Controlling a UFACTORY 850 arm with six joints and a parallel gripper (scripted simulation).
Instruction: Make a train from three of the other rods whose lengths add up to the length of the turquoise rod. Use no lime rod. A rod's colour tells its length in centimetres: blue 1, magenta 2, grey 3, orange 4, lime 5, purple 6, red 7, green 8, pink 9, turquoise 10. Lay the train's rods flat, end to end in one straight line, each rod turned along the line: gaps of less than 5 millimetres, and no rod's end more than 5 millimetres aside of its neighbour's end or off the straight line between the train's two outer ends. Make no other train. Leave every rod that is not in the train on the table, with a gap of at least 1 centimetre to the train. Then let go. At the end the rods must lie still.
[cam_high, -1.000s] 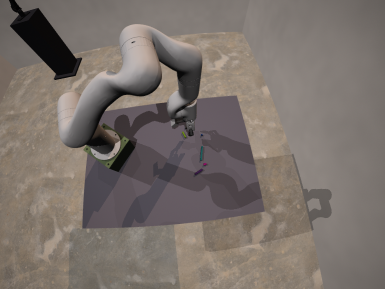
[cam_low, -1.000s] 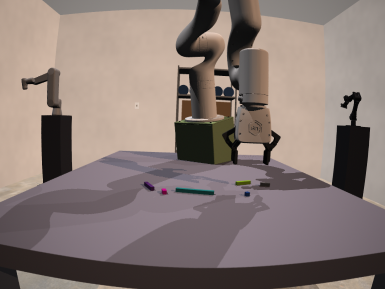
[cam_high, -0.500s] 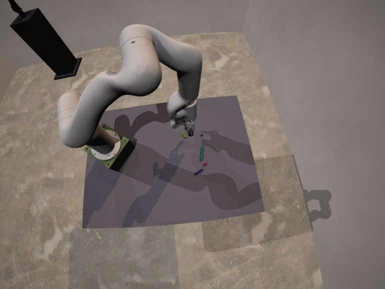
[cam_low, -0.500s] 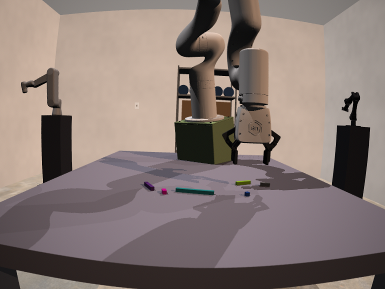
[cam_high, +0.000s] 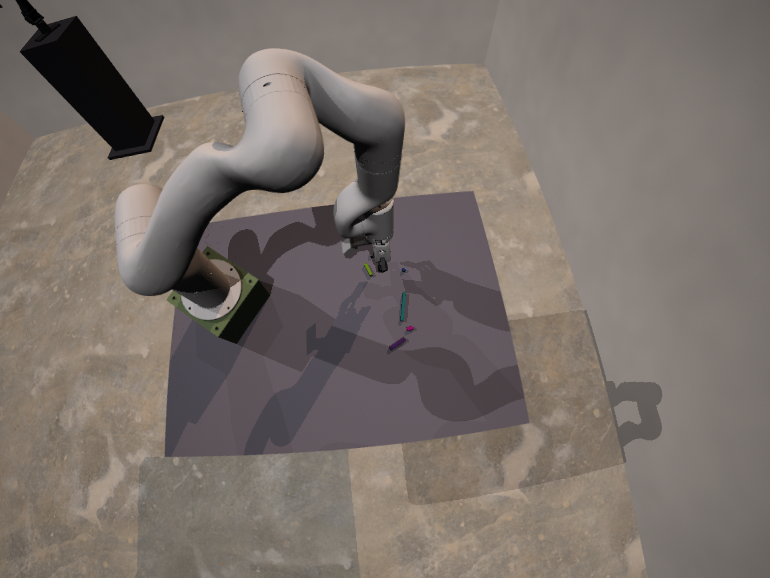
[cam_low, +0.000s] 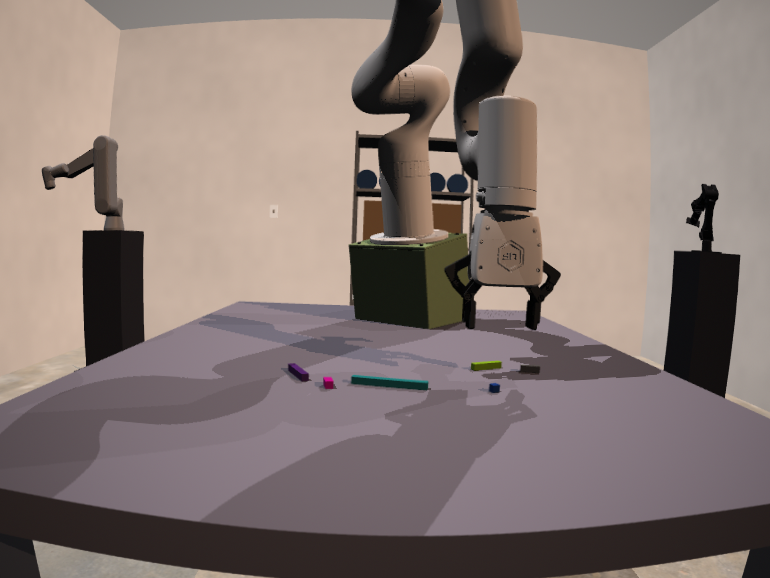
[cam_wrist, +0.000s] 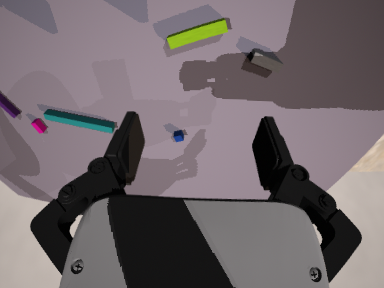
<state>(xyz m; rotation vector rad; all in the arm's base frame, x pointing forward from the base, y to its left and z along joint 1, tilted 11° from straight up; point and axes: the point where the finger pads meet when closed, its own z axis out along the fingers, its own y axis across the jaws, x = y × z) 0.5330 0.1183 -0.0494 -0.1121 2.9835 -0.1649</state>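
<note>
The turquoise rod (cam_high: 403, 306) (cam_low: 389, 382) (cam_wrist: 80, 120) lies flat near the middle of the purple-grey table (cam_high: 310, 404) (cam_low: 559, 466) (cam_wrist: 100, 32). Off one end lie a small magenta rod (cam_high: 409, 328) (cam_low: 328, 382) (cam_wrist: 39, 126) and a purple rod (cam_high: 397, 343) (cam_low: 298, 371) (cam_wrist: 10, 106). Towards the other end lie a blue cube (cam_high: 403, 270) (cam_low: 494, 387) (cam_wrist: 178, 135), a lime rod (cam_high: 368, 269) (cam_low: 485, 365) (cam_wrist: 198, 35) and a grey rod (cam_low: 529, 368) (cam_wrist: 262, 62) in shadow. My gripper (cam_high: 380, 261) (cam_low: 501, 323) (cam_wrist: 199, 128) is open and empty. It hangs above the table, over the lime and grey rods.
The arm's green base block (cam_high: 239, 317) (cam_low: 404, 279) stands on the table behind the rods. Black pillars (cam_low: 111, 286) (cam_low: 699, 311) stand off the table at left and right. A shelf stands at the back wall.
</note>
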